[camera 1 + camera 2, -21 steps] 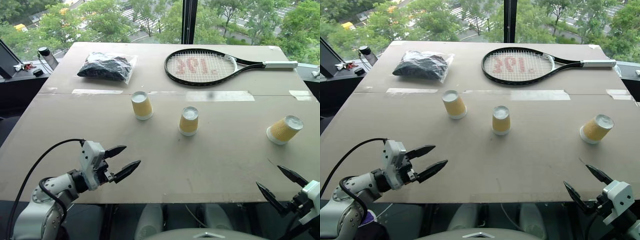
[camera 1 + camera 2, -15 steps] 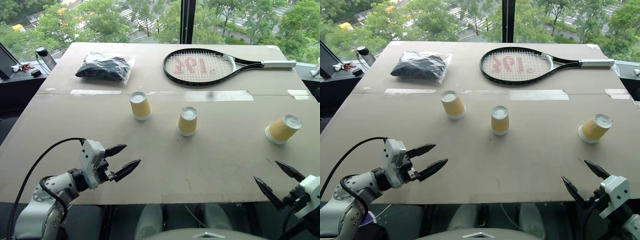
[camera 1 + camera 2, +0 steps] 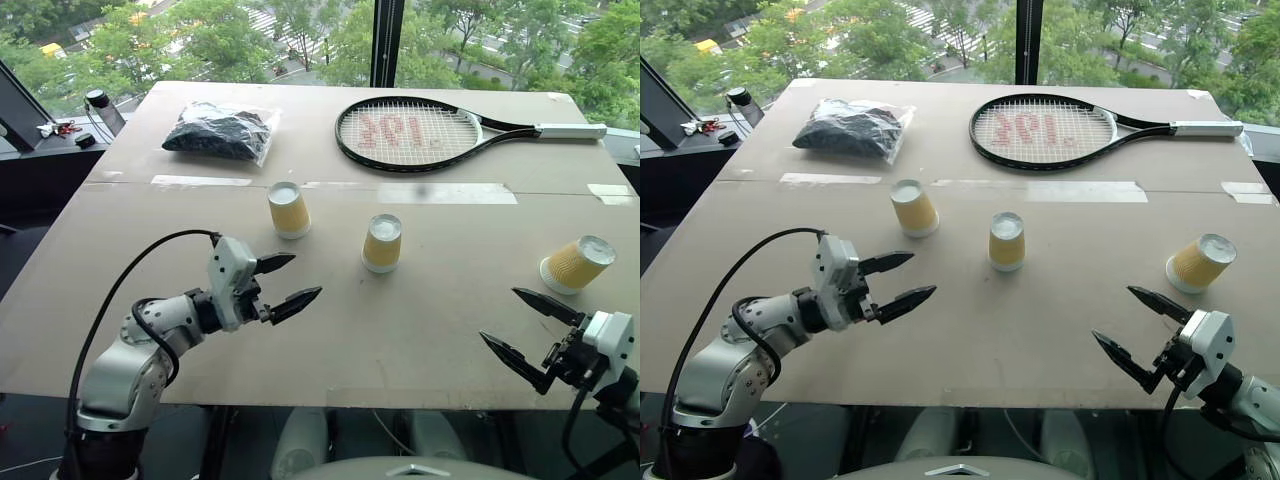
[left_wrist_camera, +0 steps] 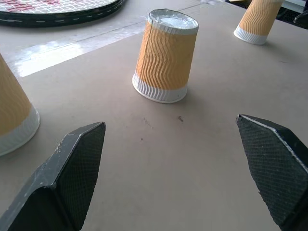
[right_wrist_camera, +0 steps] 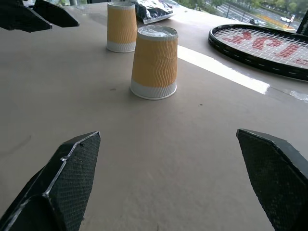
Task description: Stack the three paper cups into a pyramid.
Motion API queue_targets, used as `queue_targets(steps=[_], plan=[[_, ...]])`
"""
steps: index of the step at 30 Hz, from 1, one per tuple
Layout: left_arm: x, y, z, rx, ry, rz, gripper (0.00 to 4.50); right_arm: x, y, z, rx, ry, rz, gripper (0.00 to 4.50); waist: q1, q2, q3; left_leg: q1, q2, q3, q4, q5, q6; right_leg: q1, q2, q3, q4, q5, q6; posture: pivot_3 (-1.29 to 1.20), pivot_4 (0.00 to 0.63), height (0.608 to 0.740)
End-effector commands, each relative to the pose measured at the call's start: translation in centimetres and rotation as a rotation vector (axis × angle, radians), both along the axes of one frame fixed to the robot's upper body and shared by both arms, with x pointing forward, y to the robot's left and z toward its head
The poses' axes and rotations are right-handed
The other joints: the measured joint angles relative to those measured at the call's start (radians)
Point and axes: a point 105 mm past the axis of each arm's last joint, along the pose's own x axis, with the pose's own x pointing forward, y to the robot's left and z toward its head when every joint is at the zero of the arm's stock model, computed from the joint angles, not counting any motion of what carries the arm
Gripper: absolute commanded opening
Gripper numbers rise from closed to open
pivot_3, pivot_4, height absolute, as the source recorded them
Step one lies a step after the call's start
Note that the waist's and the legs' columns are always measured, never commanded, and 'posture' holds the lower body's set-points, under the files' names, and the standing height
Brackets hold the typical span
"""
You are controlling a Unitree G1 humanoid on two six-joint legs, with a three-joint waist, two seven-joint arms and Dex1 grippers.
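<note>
Two grippers sit nearest, both with fingers spread wide and holding nothing: left gripper (image 3: 283, 281) over the near-left part of the grey-brown board table (image 3: 420, 340), right gripper (image 3: 524, 327) at the near-right edge

Landmark = the middle yellow-orange ribbed paper cup (image 3: 382, 243), standing upside down, white base up, long axis vertical

Left gripper is short of it and to its left, pointing toward it; in the left wrist view that cup (image 4: 165, 56) stands dead ahead between the fingers, a clear gap of bare board still in between. Right gripper is short of it and well to its right, also aimed at it

Second yellow-orange cup (image 3: 288, 210) stands inverted just left of the landmark and a bit farther back, apart from it. Third yellow-orange cup (image 3: 576, 264) stands well right of it, upside down, white base up, nearer the right gripper

My read: left arm has the shorter straight run to the middle cup, side-on pinch across the ribbed wall; right arm suits the right-hand one

Farthest, behind the landmark: black-framed tennis racket (image 3: 412, 133) and clear bag of dark stuff (image 3: 220, 132), both out of the way
</note>
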Motion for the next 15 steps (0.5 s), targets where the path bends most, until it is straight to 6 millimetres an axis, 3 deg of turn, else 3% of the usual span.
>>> queue_targets(steps=[1,5,7,12,15], plan=[[1.8,0.5,1.1,-0.033,-0.044,0.064,4.47,-0.4,1.5,1.3,0.017,-0.040,0.066,4.50,0.000,0.000,0.000,0.000,0.000,0.000,0.000,0.000,0.000,0.000,0.000,0.000,0.000,0.000,0.000,0.00,0.150,0.740],[3.5,2.9,1.3,-0.039,-0.067,0.201,4.47,-0.7,2.4,1.6,0.042,-0.050,0.083,4.50,-0.001,0.000,0.000,0.001,0.001,0.000,0.000,0.000,0.000,0.000,0.002,0.000,0.001,0.000,0.000,0.00,0.150,0.740],[3.3,2.5,1.8,-0.061,-0.071,0.167,4.47,-0.9,2.7,1.7,0.054,-0.046,0.099,4.50,0.001,-0.001,0.000,0.001,0.001,0.000,0.000,0.000,0.000,0.000,0.002,0.000,0.001,0.000,0.000,0.00,0.150,0.740],[2.8,-1.1,1.3,-0.038,-0.043,0.005,4.47,-0.8,2.8,1.5,0.049,-0.047,0.096,4.50,0.008,-0.001,0.000,0.000,0.000,0.000,0.002,0.000,0.000,0.000,0.001,-0.001,0.001,0.000,0.000,0.00,0.150,0.740],[3.4,-2.9,0.7,-0.016,-0.037,-0.038,4.47,-0.7,2.9,1.6,0.049,-0.048,0.090,4.50,0.004,-0.001,0.000,0.000,0.000,0.000,0.002,0.000,-0.001,0.000,0.001,0.000,0.001,0.000,0.000,0.00,0.150,0.740]])
